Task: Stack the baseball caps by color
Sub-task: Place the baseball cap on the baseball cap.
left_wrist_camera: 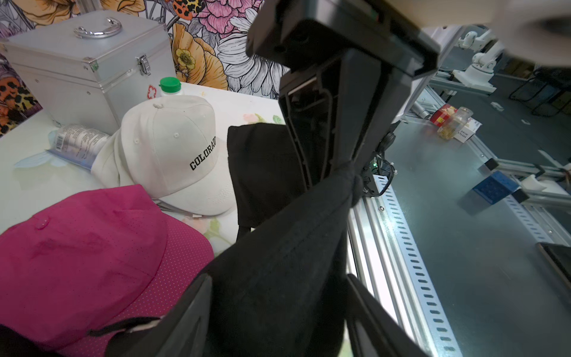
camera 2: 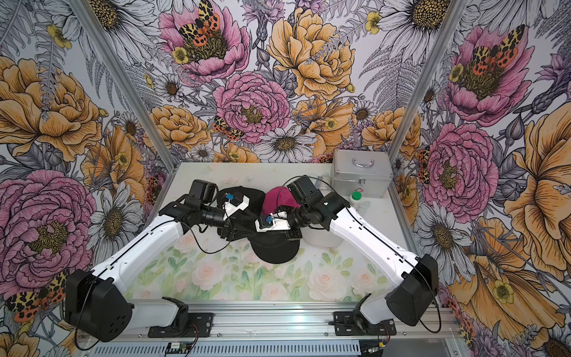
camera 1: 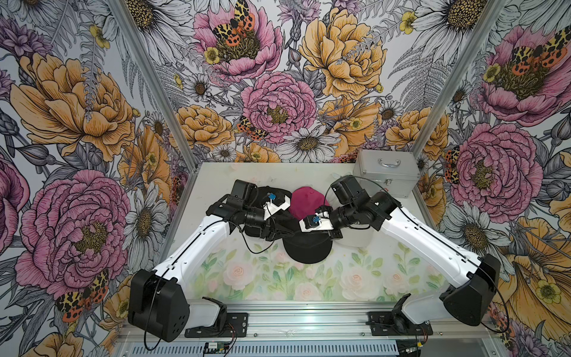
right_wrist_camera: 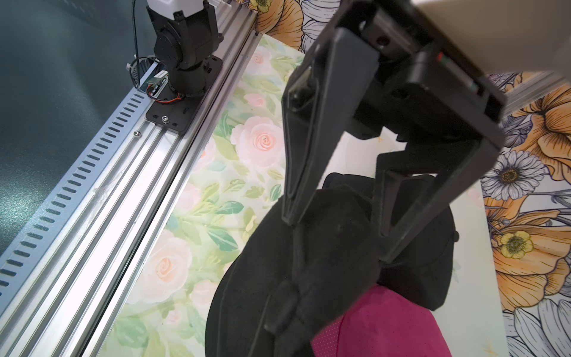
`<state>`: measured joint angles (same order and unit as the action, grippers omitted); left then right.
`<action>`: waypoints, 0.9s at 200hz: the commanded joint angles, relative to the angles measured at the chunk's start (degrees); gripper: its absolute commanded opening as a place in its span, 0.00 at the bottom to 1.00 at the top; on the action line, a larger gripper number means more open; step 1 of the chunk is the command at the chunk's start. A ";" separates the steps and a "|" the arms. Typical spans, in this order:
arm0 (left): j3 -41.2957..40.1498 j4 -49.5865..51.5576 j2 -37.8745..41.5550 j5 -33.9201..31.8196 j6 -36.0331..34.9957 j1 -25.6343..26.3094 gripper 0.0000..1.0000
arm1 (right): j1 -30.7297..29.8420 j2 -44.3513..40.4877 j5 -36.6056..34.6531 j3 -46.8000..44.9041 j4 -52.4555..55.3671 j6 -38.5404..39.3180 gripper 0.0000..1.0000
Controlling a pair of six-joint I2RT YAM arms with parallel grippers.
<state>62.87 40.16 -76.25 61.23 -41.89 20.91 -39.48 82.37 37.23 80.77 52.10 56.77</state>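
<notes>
A black cap (camera 1: 307, 250) sits mid-frame, its fabric pinched tight by the right gripper (left_wrist_camera: 352, 182). The left gripper (right_wrist_camera: 338, 238) straddles its crown, jaws apart; I cannot tell whether they press. It is not yet on the second black cap (camera 1: 284, 192), up-left. The pink cap (camera 1: 304, 201) lies between them on the tabletop (camera 1: 247, 269); the white caps (left_wrist_camera: 173, 148) look already stacked.

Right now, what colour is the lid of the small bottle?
Green lid, clearest in the left wrist view.
</notes>
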 commanded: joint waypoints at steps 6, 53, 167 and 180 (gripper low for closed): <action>0.15 1.50 -0.02 0.27 -1.08 0.29 0.29 | -0.42 0.05 1.26 1.45 -0.66 1.62 0.00; -2.32 1.59 4.73 6.50 -2.45 -5.38 0.00 | 0.61 0.79 0.71 1.32 -0.68 -1.09 0.05; -3.90 1.68 6.43 14.09 -4.59 -13.94 0.00 | 8.20 5.77 5.22 1.66 1.36 -3.47 0.13; -3.15 1.76 5.31 12.48 -3.95 -14.07 0.00 | 8.46 7.40 5.61 3.19 1.34 -3.68 0.00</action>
<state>59.22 42.26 -70.00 70.37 -44.91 8.14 -31.92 86.76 42.39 81.12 50.63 53.15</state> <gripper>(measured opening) 0.059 0.082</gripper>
